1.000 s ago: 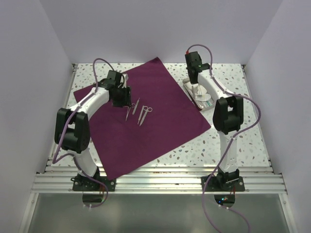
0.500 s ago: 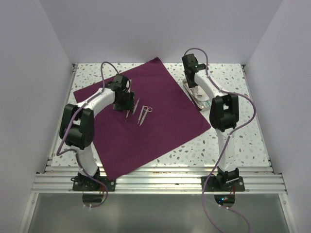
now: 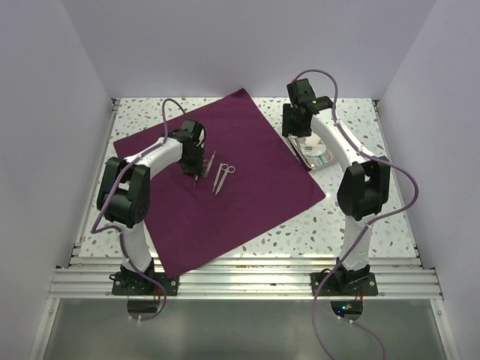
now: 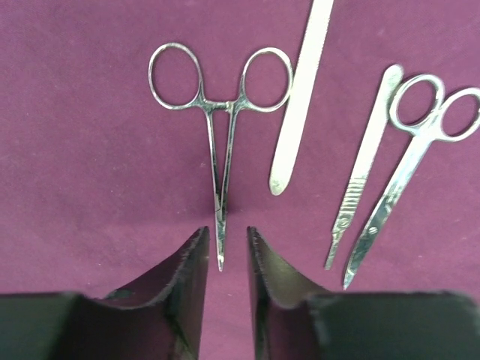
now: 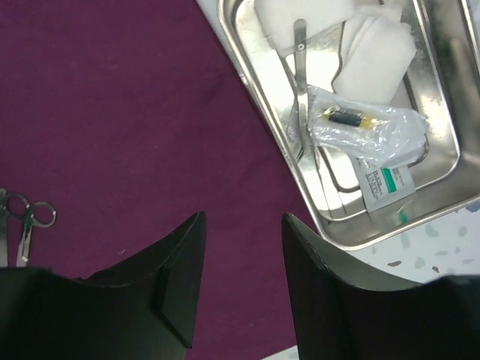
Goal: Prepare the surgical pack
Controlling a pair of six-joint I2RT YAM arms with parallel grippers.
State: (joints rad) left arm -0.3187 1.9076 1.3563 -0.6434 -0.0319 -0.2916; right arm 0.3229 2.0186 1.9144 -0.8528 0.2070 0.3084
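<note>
The surgical pack is a deep purple drape [image 3: 232, 199] spread flat as a large square sheet. On it lie a ring-handled forceps [image 4: 220, 112], a flat steel handle [image 4: 300, 97], a scalpel [image 4: 365, 169] and scissors [image 4: 412, 161]. My left gripper [image 4: 225, 241] hovers low over the drape with its jaws narrowly apart. The forceps tip lies between the fingers [image 4: 196, 251] and touches neither. My right gripper [image 5: 241, 225] is open and holds nothing, above the drape's right edge beside the steel tray [image 5: 390, 231]. From above, the left gripper [image 3: 195, 168] is at the instruments and the right gripper [image 3: 295, 129] is by the tray.
The steel tray [image 3: 324, 161] sits on the speckled table at the drape's right corner. It holds white gauze [image 5: 375, 45], tweezers [image 5: 301, 82], a clear bag with a small vial [image 5: 367, 124] and a printed packet [image 5: 386, 184]. White walls enclose the table.
My right gripper opened and shifted from over the tray toward the drape's edge. My left gripper moved onto the forceps tip and its jaws narrowed.
</note>
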